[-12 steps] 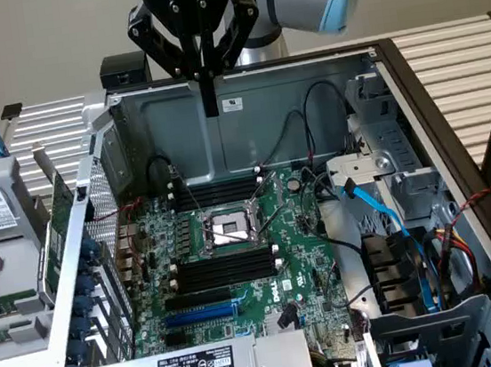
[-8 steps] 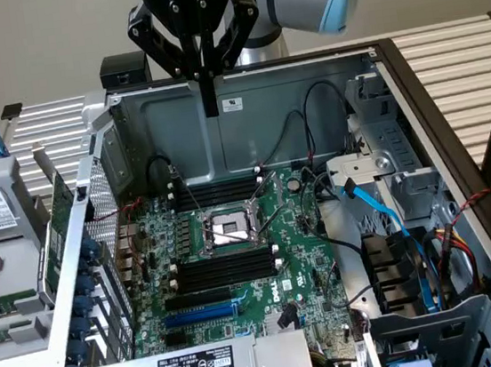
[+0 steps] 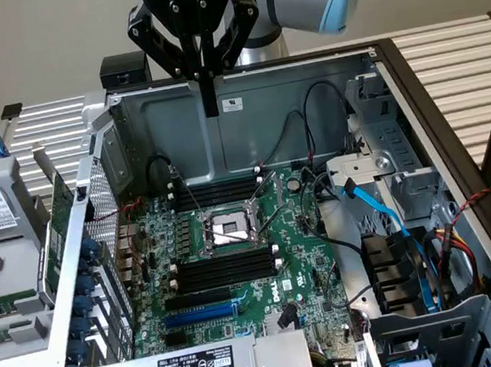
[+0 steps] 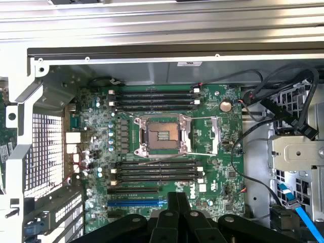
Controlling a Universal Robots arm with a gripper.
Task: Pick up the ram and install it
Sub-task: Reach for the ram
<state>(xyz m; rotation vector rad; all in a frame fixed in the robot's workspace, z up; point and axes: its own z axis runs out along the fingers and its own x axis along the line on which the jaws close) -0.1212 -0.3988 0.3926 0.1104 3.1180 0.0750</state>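
At pick-up step, nothing grasped yet. Hovering with hand pinched narrow and empty, high over far wall of case. Placing ram, seemingly, tilted against case's side at exterior view's left, well apart from hand. Judging next move to call for widening hand, lining up along stick's thin edges.

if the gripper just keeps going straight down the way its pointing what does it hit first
Probably the motherboard, near the black memory slots by the CPU socket. Nothing shows between it and the gripper, though depth is unclear.
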